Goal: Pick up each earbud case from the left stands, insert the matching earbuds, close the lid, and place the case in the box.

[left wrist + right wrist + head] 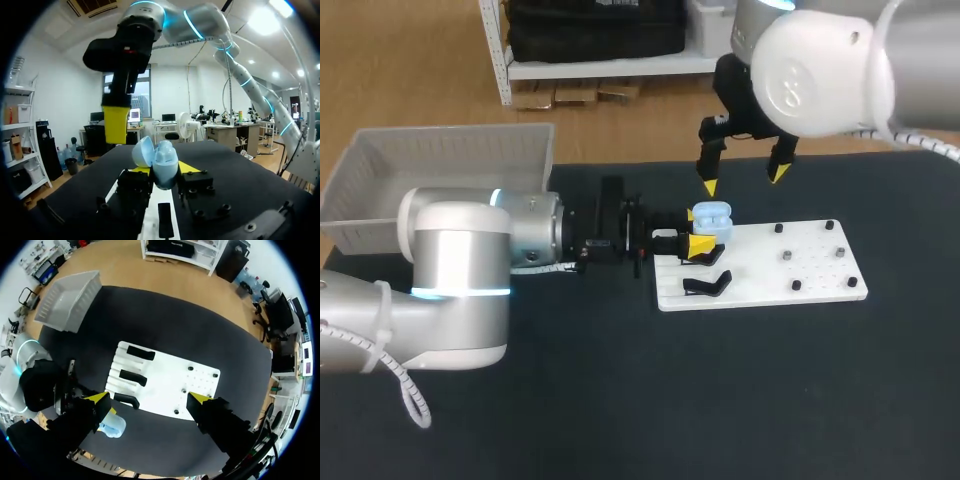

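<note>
1. While the pale blue earbud case (159,157), lid apparently open, is clamped between the fingers of the left gripper (161,171) at the left end of the white board (820,290), it should be kept steady.
2. Just above it the right gripper (745,180) hangs spread and empty.
3. The earbuds already sit in the case, and the lid should be closed over them.

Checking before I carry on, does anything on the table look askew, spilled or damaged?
Nothing stands out. The light blue plastic earbud case, lid open, is held in the left gripper.
</note>
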You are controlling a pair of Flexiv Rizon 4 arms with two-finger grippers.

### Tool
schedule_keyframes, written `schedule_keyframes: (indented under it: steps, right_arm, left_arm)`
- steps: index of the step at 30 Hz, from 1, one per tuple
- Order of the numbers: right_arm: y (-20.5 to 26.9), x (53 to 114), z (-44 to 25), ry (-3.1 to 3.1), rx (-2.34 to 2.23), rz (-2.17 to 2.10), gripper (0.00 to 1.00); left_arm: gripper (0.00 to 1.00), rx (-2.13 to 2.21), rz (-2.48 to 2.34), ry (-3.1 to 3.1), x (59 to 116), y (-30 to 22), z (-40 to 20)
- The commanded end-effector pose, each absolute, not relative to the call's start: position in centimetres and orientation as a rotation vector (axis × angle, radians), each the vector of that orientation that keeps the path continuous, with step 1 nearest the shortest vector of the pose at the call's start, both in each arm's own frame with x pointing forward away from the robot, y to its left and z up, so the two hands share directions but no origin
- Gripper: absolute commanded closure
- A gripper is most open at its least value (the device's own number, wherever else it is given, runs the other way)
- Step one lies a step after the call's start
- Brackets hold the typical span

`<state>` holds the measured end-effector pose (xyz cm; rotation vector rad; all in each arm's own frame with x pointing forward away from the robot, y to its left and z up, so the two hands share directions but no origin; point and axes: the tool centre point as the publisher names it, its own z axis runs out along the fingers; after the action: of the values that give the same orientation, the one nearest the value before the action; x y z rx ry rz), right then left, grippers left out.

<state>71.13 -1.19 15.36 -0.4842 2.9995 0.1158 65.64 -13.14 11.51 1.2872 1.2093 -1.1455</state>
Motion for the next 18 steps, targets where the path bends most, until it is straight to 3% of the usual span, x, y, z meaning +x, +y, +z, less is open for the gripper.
schedule_keyframes:
  steps: [1, 18]
  right_arm:
    - [-1.3, 71.3, 14.5, 3.042, -0.49, 0.118, 0.0]
    - [-2.8, 66.5, 16.7, 3.004, -0.428, 0.175, 0.0]
  left_arm:
    - [1.0, 1.284, -1.143, 1.207, 65.6, -13.2, 11.4]
    - [1.0, 1.284, -1.143, 1.207, 65.6, -13.2, 11.4]
